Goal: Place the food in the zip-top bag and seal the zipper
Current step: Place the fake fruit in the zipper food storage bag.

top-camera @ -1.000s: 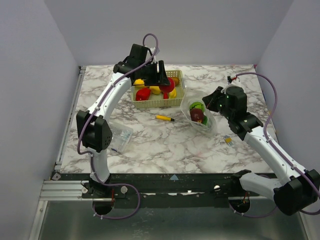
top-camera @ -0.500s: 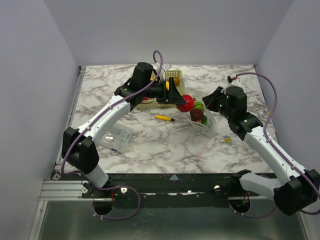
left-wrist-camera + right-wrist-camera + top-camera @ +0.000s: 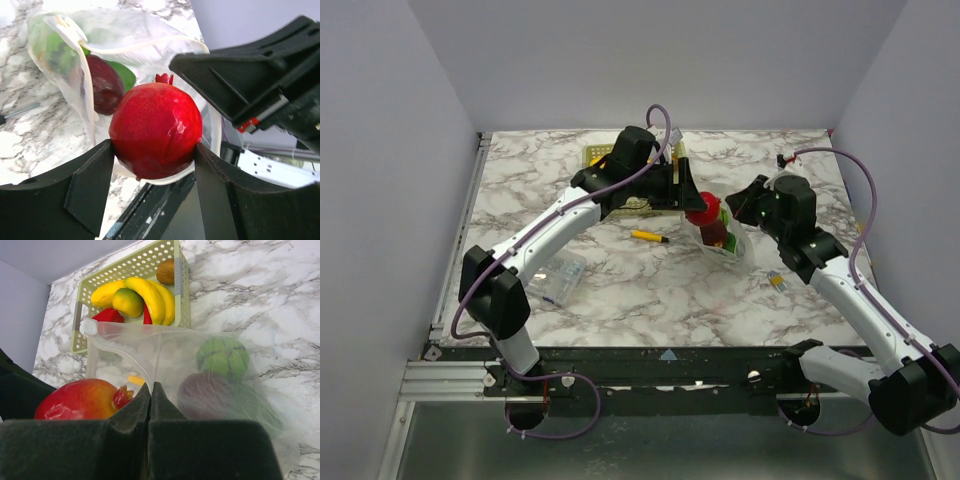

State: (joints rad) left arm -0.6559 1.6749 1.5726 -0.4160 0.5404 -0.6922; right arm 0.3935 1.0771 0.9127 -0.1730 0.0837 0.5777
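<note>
**Left wrist view:** the left gripper [image 3: 154, 160] clamps a red pomegranate [image 3: 156, 131] between both fingers, right at the open mouth of the zip-top bag [image 3: 130, 30] — a grip the right wrist view shows only in part.

**Right wrist view:** the right gripper [image 3: 151, 392] is pinched tight on the bag's mouth edge. Inside the bag lie a green round fruit [image 3: 222, 357] and a dark-red fruit [image 3: 202, 390]. Beyond the bag, the mesh basket [image 3: 131, 265] holds bananas [image 3: 152, 295] and other pieces.

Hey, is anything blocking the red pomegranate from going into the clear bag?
Nothing visible. The left end effector holds the pomegranate right at the zip-top bag's open mouth, whose rim the right end effector pinches.
</note>
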